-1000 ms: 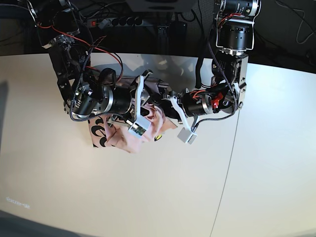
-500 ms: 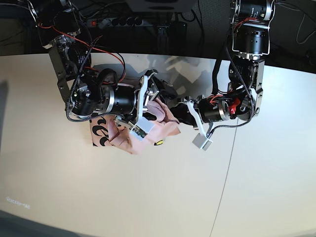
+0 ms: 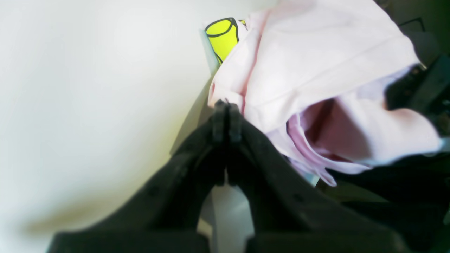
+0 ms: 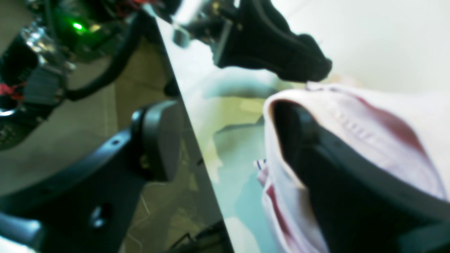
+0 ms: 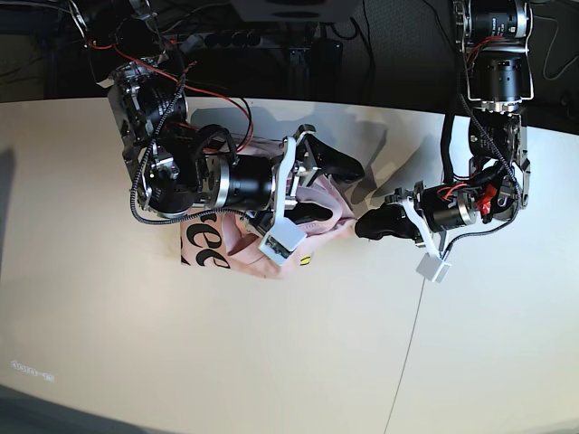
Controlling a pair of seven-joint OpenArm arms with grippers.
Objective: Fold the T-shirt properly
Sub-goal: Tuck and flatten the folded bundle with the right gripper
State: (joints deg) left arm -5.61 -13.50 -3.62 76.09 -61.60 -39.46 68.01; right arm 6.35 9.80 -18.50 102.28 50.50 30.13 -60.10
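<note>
The pale pink T-shirt (image 5: 237, 242) lies bunched on the white table (image 5: 271, 362), with black lettering (image 5: 206, 257) at its left and a yellow graphic (image 3: 221, 38) near its front edge. My left gripper (image 3: 225, 105) is shut and empty by the T-shirt's right edge; in the base view the left gripper (image 5: 362, 226) sits just right of the cloth. My right gripper (image 4: 228, 140) is open above the bunch (image 5: 327, 190). A pink fold (image 4: 351, 116) drapes over one finger, and the other finger's pad (image 4: 161, 140) is bare.
A seam (image 5: 412, 334) runs through the table on the right. Black cables and a power strip (image 5: 217, 40) lie beyond the table's far edge. The two arms stand close together over the shirt.
The left gripper has moved rightward and a little toward the front. The right gripper has opened and let the cloth go. More black lettering now shows.
</note>
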